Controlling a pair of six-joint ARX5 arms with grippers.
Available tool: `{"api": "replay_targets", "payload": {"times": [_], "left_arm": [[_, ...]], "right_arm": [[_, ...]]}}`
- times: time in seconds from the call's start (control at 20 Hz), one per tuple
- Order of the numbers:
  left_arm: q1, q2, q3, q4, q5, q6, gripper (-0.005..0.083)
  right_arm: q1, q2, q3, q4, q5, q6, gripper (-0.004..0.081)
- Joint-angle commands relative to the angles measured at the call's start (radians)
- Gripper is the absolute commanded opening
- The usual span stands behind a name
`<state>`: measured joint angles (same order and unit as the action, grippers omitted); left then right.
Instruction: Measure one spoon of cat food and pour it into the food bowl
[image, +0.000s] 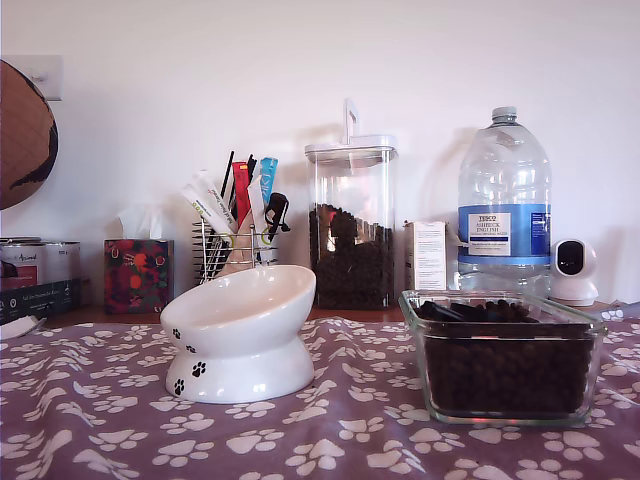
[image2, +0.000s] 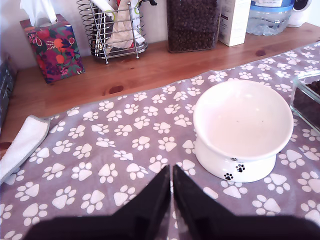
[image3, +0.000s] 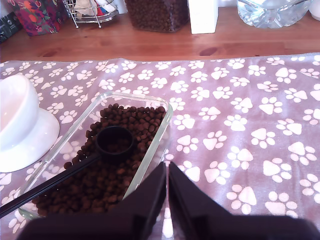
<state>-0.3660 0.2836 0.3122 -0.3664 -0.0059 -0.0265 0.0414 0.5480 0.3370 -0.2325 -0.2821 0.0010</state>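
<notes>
The white food bowl with black paw prints stands empty on the paw-print cloth, left of centre in the exterior view. The same bowl lies just ahead of my first gripper, which is shut with nothing in it. A square glass dish holds the cat food, and the black spoon lies on the kibble with its handle running out over the dish's edge. My second gripper is shut and empty beside the dish's near corner. Neither gripper appears in the exterior view.
The glass dish sits at the exterior view's right. Behind, along the wall: a tissue box, a wire holder of pens, a tall kibble canister, a water bottle, a small camera. A white cloth lies at the tablecloth's edge.
</notes>
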Motion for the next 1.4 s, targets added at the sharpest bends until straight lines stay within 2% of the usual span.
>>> {"api": "replay_targets", "payload": {"times": [0.0,0.3,0.4,0.55,0.65,0.8,0.9,1.1,1.25,1.35], "left_arm": [[-0.003,0.003,-0.007,-0.066,0.106,-0.071,-0.0011],[-0.003,0.003,-0.007,-0.064,0.106,-0.071,-0.0020],[-0.003,0.005,-0.007,-0.041,0.118,-0.071,-0.0020],[-0.003,0.039,-0.007,0.013,0.191,-0.071,-0.0020],[-0.006,0.089,-0.007,0.062,0.237,-0.071,-0.0020],[-0.018,0.154,-0.007,0.131,0.284,-0.071,-0.0020],[-0.024,0.181,-0.007,0.172,0.290,-0.070,-0.0020],[-0.026,0.196,-0.007,0.219,0.290,-0.070,-0.0020],[-0.026,0.196,-0.007,0.218,0.290,-0.070,-0.0020],[-0.026,0.196,-0.007,0.218,0.290,-0.070,-0.0020]], "right_arm": [[0.004,0.005,0.005,0.007,-0.003,0.055,-0.0013],[0.004,0.005,0.005,0.008,-0.005,0.058,-0.0013],[0.018,0.005,0.006,0.041,-0.005,0.121,-0.0013],[0.105,0.005,0.023,0.040,0.038,0.135,-0.0013],[0.192,0.005,0.065,0.000,0.136,0.166,-0.0013],[0.326,0.023,0.151,-0.076,0.287,0.269,-0.0013],[0.401,0.070,0.205,-0.148,0.351,0.359,-0.0013],[0.496,0.239,0.298,-0.237,0.363,0.548,-0.0012],[0.518,0.399,0.414,-0.343,0.359,0.591,-0.0011],[0.518,0.496,0.489,-0.422,0.322,0.635,0.0040]]}}
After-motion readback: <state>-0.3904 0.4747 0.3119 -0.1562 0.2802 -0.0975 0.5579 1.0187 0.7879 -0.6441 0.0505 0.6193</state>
